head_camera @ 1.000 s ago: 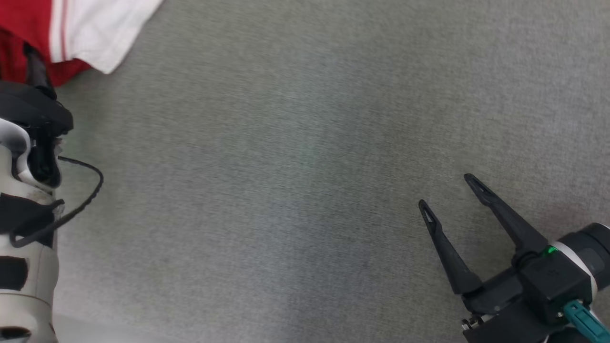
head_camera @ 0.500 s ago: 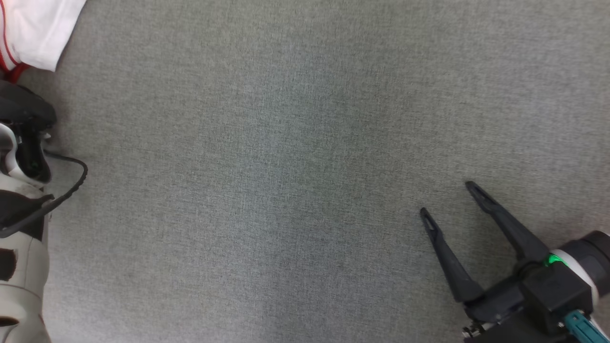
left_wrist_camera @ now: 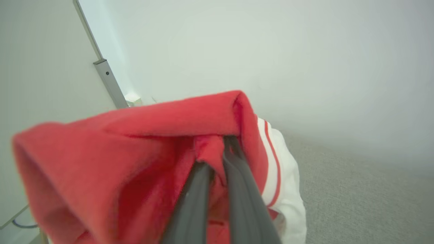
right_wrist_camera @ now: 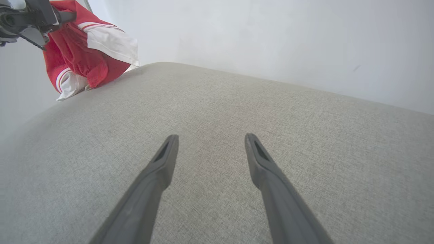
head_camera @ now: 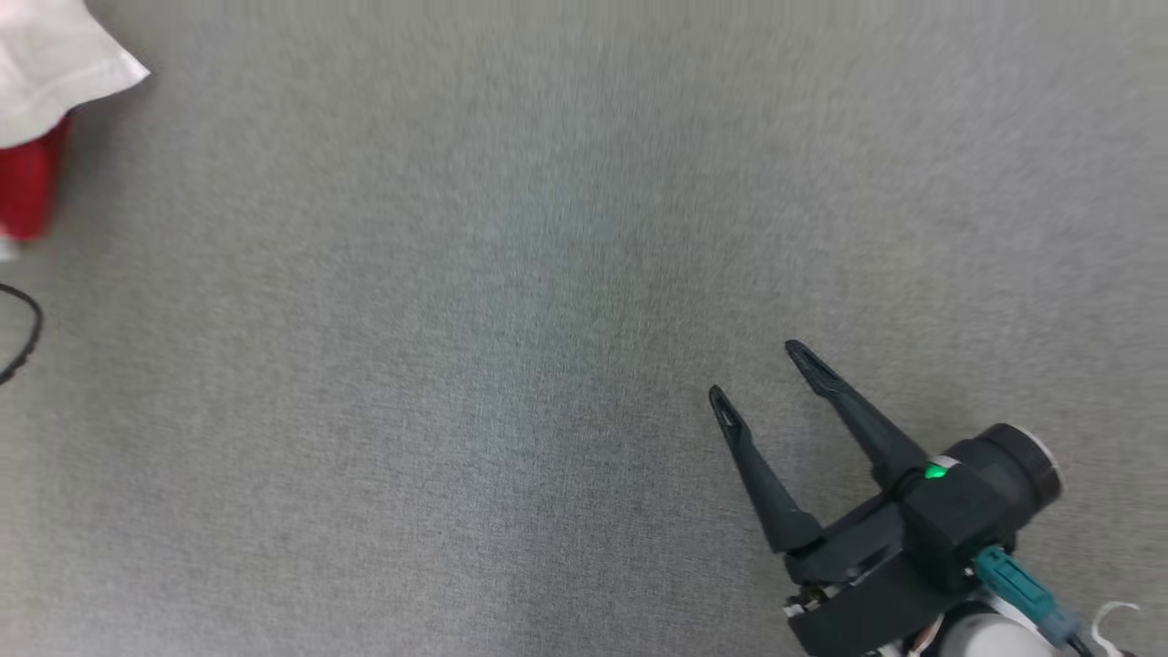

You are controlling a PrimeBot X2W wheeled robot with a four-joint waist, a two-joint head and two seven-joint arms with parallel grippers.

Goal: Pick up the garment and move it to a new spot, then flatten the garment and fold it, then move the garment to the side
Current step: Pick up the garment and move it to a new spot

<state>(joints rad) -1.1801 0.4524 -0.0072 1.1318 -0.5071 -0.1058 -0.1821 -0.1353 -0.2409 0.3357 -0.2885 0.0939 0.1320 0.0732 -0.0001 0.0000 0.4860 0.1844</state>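
The garment [left_wrist_camera: 135, 145] is red with white panels and thin red stripes. My left gripper [left_wrist_camera: 217, 149] is shut on a red fold of it and holds it up, so the cloth drapes over the dark fingers. In the right wrist view the garment [right_wrist_camera: 88, 51] hangs at the upper left from the left gripper [right_wrist_camera: 66, 17], its lower edge at the surface's far corner. The head view catches a white and red piece of the garment [head_camera: 46, 82] at the upper left edge. My right gripper [head_camera: 762, 379] hovers open above the grey surface at the lower right, nothing between its fingers [right_wrist_camera: 162, 159].
A grey fabric-covered surface [head_camera: 511, 319] spreads across the head view. A pale wall [right_wrist_camera: 271, 40] stands behind its far edge. A metal post [left_wrist_camera: 105, 76] runs along the wall at the left. A black cable loop [head_camera: 23, 333] shows at the left edge.
My left gripper has closed on the garment and lifted it; its arm has left the head view. The head camera has shifted, and the right gripper now sits further left in that view.
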